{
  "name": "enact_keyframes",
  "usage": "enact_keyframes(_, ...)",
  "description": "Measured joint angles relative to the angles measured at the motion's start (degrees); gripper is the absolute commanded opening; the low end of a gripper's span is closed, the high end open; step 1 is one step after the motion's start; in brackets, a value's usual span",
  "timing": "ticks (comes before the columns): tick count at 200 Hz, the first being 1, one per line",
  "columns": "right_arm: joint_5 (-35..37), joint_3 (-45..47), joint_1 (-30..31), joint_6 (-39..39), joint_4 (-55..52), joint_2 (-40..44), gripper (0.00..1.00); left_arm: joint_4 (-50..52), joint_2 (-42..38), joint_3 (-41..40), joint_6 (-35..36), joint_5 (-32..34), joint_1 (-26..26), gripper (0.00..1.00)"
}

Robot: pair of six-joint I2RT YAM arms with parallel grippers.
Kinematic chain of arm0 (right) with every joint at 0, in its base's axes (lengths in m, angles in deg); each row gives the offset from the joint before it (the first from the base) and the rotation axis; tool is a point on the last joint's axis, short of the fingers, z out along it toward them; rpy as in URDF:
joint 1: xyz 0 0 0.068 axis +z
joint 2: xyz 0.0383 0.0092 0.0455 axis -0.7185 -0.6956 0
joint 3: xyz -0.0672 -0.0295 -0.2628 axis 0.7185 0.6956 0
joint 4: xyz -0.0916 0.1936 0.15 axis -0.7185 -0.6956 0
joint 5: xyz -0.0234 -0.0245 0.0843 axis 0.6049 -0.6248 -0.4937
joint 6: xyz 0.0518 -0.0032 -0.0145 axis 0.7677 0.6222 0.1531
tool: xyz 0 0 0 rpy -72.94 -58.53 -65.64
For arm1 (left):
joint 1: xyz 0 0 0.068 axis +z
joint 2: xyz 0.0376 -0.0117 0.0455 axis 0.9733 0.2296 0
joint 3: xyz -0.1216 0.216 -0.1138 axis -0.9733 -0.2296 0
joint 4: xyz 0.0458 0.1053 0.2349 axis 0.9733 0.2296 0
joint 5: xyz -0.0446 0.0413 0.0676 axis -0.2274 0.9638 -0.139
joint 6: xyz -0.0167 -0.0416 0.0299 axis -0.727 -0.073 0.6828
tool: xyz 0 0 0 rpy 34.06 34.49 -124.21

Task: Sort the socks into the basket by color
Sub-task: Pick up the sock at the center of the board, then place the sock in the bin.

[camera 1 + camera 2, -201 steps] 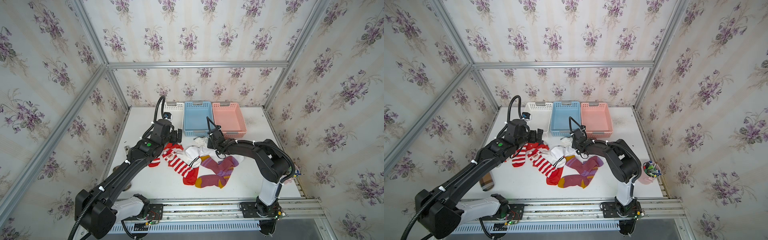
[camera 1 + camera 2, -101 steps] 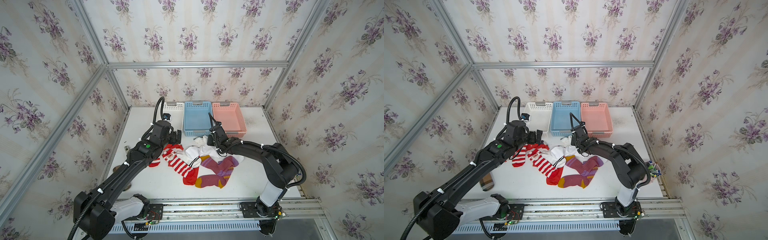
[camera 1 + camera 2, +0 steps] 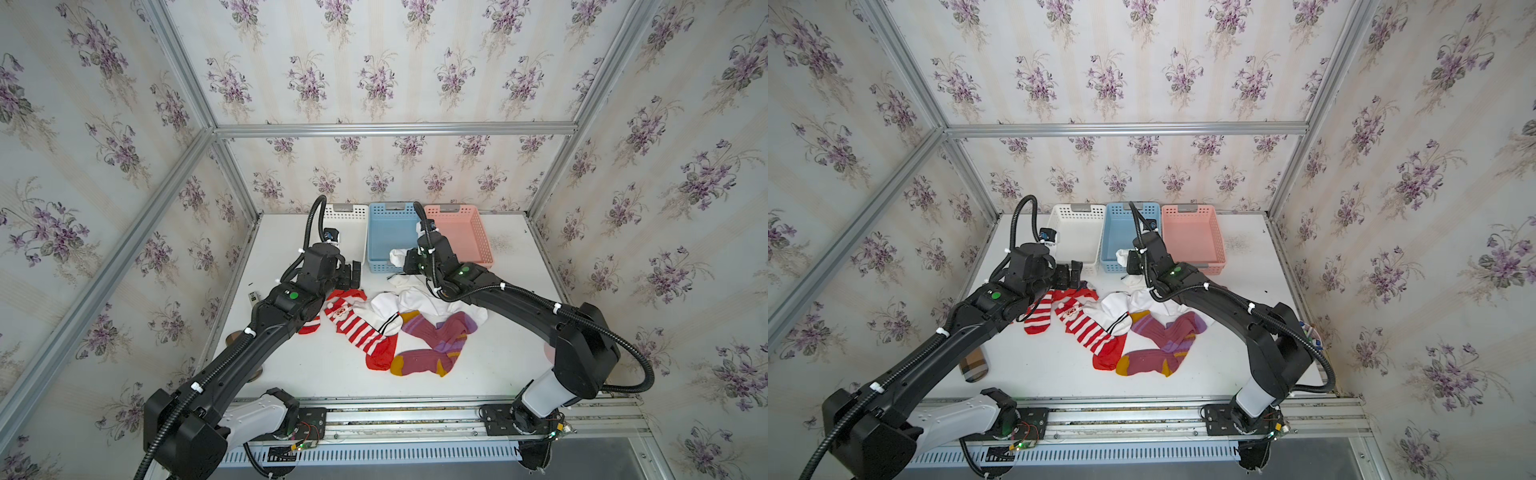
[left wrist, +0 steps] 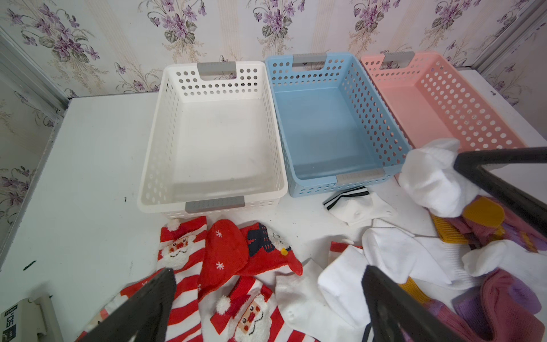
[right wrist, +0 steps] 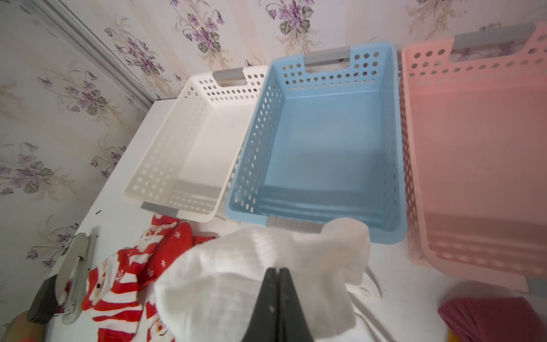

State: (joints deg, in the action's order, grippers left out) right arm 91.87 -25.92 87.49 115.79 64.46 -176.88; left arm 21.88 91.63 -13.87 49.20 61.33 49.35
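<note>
Several socks lie in a heap at mid-table: red-white striped Santa socks (image 3: 353,328), white socks (image 3: 415,301) and maroon-purple socks (image 3: 432,345) with mustard toes. My right gripper (image 5: 276,269) is shut on a white sock (image 5: 236,281). It holds the sock raised just in front of the blue basket (image 3: 388,208), as both top views show (image 3: 1121,255). My left gripper (image 4: 268,274) stands open high over the Santa socks (image 4: 251,314), in front of the white basket (image 4: 213,204), with nothing between its fingers.
Three empty baskets stand side by side at the back: white (image 3: 1077,210), blue (image 3: 1133,208) and pink (image 3: 1219,245). A brown checked object (image 3: 973,363) lies at the table's left edge. A cup of pens (image 3: 1310,332) stands at the right edge behind my right arm.
My right gripper has shut on the white sock and lifted it off the heap toward the blue basket. The left arm has barely moved.
</note>
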Motion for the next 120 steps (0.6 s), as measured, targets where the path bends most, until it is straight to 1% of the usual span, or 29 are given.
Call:
enact_keyframes(29, -1.66, -4.52, 0.09, -1.68, 0.42, -2.47, 0.00, 0.50, -0.07, 0.15, -0.07, 0.02, -0.02, 1.00)
enact_keyframes(120, -13.09, -18.58, 0.55, -3.63, 3.85, -16.85, 0.00, 1.92, -3.50, -1.09, -1.81, 0.00, -0.02, 1.00)
